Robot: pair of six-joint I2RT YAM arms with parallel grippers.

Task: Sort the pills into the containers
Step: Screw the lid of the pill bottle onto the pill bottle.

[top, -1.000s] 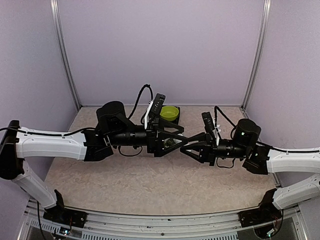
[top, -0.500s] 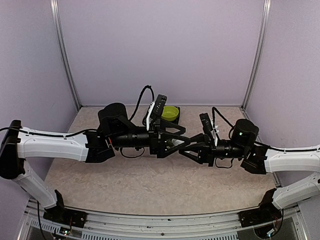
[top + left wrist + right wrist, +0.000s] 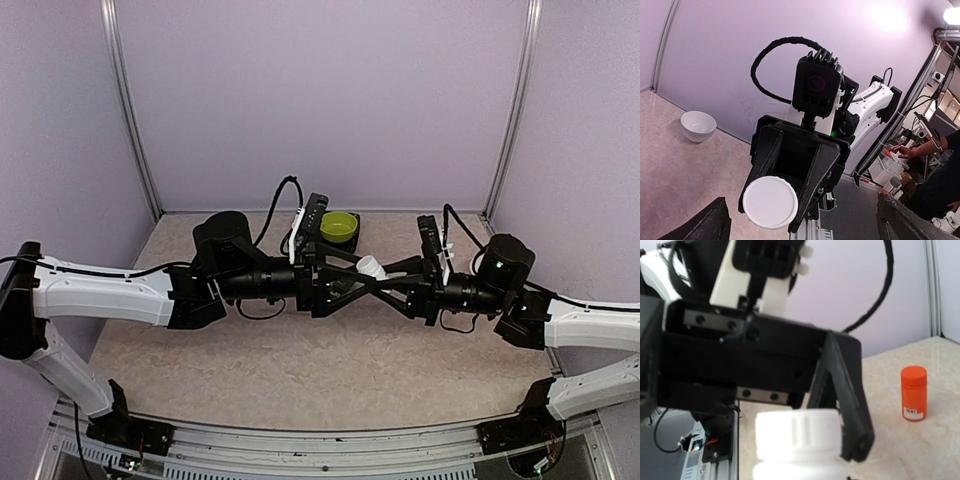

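White and ribbed at the cap, the white bottle (image 3: 799, 437) sits clamped between the 2 fingers of the right gripper (image 3: 380, 274). It is held clear of the table (image 3: 300, 350), and its round end faces the left gripper (image 3: 352, 284). The right claw is closed on this 1 bottle and on nothing else.

The left claw stands wide open. Its 2 fingers (image 3: 710, 222) are spread to either side of the white bottle, at the bottom corners of the left wrist view. In the right wrist view, 1 black finger of the left gripper passes just right of the white bottle's cap. Whether it touches the cap I cannot tell.

I cannot pick out the containers with certainty. A small greenish patch (image 3: 340, 288) lies low under the left gripper, just left of the white bottle, and is mostly hidden by the fingers.

A lime-green bowl (image 3: 340, 226) rests on the table just behind and to the left of the white bottle, close to the back wall. An orange bottle (image 3: 914, 393) stands upright on the table, beyond and to the right of the white bottle in the right wrist view, well apart from it. A white bowl (image 3: 697, 125) sits on the table above and to the left of the white bottle in the left wrist view, near the wall.
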